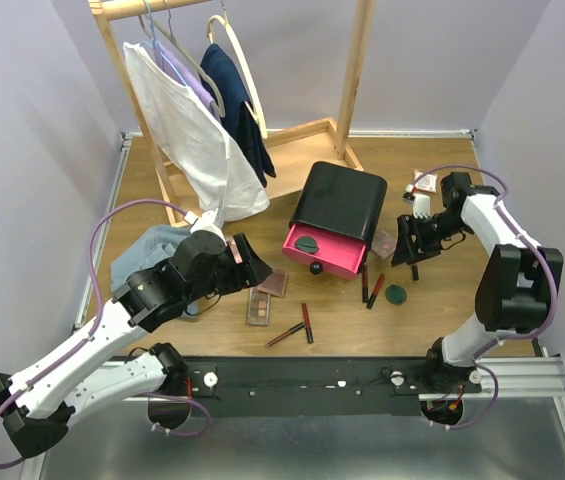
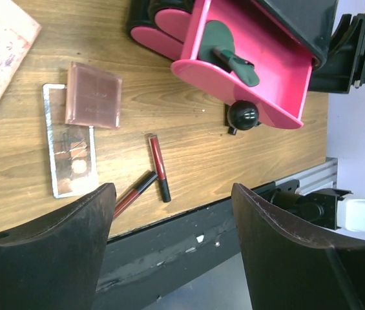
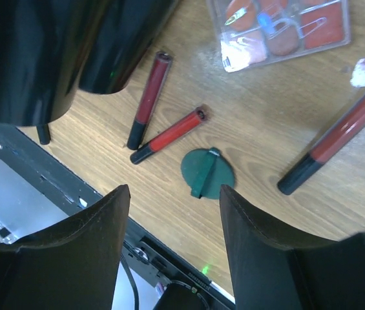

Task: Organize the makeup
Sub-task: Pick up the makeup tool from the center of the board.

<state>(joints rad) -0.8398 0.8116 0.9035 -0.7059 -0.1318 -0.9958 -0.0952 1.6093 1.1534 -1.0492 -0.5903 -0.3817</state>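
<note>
The black box's pink drawer stands pulled out with a green compact inside it, also seen in the left wrist view. My left gripper hovers open and empty above two palettes and two lip tubes. My right gripper is open with nothing in it, over a second green compact on the table. Lip tubes lie around that compact. A clear palette rests beyond them.
The black box sits mid-table. Behind it is a wooden clothes rack with a white shirt and dark garment. A light blue cloth lies under my left arm. Another palette lies at back right.
</note>
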